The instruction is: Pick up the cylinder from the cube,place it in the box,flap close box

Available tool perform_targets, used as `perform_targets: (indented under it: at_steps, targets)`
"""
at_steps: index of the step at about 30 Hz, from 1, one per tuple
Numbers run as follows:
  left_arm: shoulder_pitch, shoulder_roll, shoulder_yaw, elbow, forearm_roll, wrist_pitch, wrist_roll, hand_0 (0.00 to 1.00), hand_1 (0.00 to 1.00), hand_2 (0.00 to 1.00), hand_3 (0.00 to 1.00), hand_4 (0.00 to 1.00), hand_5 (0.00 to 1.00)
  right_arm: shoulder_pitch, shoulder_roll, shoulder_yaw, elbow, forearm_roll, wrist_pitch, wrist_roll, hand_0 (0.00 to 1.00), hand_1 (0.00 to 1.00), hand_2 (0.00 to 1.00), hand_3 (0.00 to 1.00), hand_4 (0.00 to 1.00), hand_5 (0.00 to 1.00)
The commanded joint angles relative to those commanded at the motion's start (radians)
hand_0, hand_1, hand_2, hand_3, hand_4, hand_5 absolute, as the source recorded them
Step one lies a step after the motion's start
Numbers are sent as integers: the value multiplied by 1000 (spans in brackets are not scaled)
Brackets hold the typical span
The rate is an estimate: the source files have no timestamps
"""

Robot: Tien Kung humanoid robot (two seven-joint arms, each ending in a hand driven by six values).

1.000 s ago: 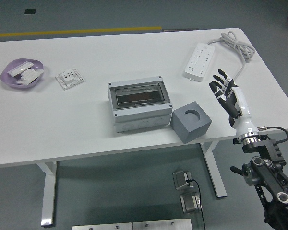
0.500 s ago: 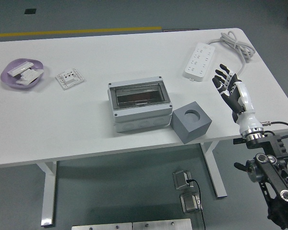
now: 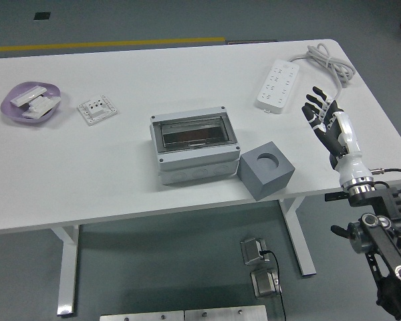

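A grey cube (image 3: 266,172) with a round hole in its top sits near the table's front edge; the hole looks empty and no cylinder shows anywhere. Just left of the cube stands the grey box (image 3: 194,147), its clear flap lying shut over the top. My right hand (image 3: 323,110) hovers over the table's right side, well to the right of the cube, with fingers spread and holding nothing. The left arm is out of sight.
A white power strip (image 3: 279,85) with its cable (image 3: 329,60) lies at the back right, just behind my hand. A purple dish (image 3: 29,104) holding white parts and a small white socket plate (image 3: 97,109) sit at the far left.
My right hand has drifted to the right and slightly up, away from the cube. Nothing on the table has moved.
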Motion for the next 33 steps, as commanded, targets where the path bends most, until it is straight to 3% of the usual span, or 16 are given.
perform_targets:
  at_steps: [21, 33]
  targets:
    - [-4, -6, 35, 0, -18, -5, -2, 664, 651, 606, 676, 642, 204, -1, -18, 7, 12, -12, -3, -3, 877, 842, 861, 907, 998, 684]
    - [0, -7, 97, 0, -64, -10, -5, 664, 651, 606, 676, 642, 204, -8, -29, 20, 27, 24, 0, -1, 876, 840, 855, 903, 998, 682]
